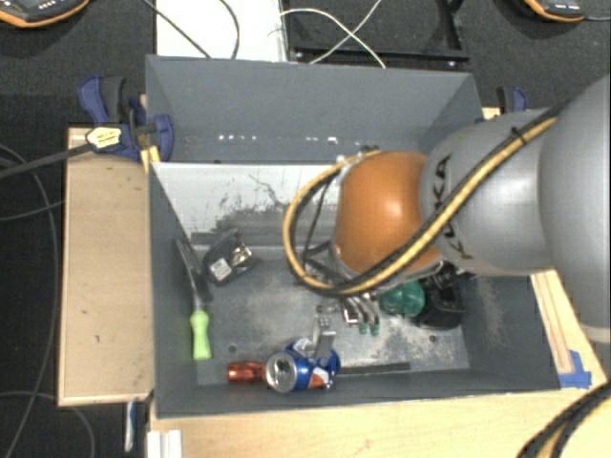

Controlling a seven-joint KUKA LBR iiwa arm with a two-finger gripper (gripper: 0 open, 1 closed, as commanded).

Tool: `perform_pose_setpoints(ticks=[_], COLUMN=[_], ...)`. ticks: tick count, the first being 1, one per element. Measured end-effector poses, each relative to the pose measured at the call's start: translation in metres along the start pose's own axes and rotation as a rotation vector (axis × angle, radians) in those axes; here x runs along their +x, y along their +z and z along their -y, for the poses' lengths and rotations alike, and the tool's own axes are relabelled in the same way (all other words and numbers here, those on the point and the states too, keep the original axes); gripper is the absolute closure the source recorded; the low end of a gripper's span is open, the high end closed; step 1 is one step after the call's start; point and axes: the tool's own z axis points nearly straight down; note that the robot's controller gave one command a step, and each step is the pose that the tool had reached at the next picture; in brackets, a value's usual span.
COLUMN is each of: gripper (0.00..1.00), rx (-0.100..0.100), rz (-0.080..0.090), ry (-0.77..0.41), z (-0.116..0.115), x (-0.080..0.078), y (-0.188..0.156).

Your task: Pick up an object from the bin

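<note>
Arguably risks knocking the crushed blue can (301, 370), at the bin's (401, 392) front wall just beside the gripper (329, 330), into the red piece (243, 373) alongside through an off-centre descent; cannot tell gripper's state, apart or together.

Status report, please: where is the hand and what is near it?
Hand low, right of bin centre. Nearest: green thing beside it, blue can below it in view. Black thing crowds the green one.

A robotics lab: an industrial arm (516, 198), its hose looped at the wrist, reaches into a grey metal bin (305, 103). Well beyond the claw (355, 315), loose cables (234, 22) cross dark carpet (57, 74) beside two orange handsets (33, 3).
</note>
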Motion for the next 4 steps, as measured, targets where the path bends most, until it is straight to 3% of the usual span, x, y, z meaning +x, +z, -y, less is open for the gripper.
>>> perform_pose_setpoints(ticks=[1,2,3,4], gripper=[0.00,0.00,0.00,0.00], rx=[-0.001,-0.002,-0.001,-0.002], rz=[0.008,0.017,0.011,0.017], ry=[0.008,-0.386,-0.397,-0.484], z=[0.001,-0.005,-0.026,-0.029], x=[-0.002,0.015,0.027,0.026], y=[-0.004,0.055,-0.017,0.029])
